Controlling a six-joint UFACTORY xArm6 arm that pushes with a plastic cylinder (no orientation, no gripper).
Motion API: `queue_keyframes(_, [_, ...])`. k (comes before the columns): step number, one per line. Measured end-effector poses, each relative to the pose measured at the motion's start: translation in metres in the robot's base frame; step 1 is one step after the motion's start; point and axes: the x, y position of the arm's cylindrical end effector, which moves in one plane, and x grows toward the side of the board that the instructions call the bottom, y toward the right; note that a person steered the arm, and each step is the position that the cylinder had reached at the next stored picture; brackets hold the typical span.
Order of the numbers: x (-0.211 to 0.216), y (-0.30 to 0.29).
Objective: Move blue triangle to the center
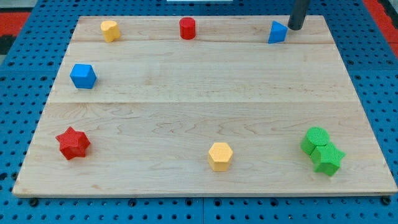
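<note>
The blue triangle lies near the board's top edge, toward the view's right. My tip stands just to the right of it, slightly higher in the view, close to or touching its right side. The rod rises out of the view's top. The board's middle lies well below and to the left of the triangle.
On the wooden board: a yellow block at top left, a red cylinder at top middle, a blue cube at left, a red star at bottom left, a yellow hexagon at bottom middle, two green blocks touching at bottom right.
</note>
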Motion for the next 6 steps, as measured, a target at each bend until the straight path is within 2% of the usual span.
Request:
queue_keyframes(1, [0.042, -0.066])
queue_keyframes(2, [0.065, -0.111])
queue_keyframes(3, [0.065, -0.100])
queue_keyframes(4, [0.034, -0.053])
queue_keyframes(5, [-0.003, -0.057])
queue_keyframes(6, [0.048, -0.159])
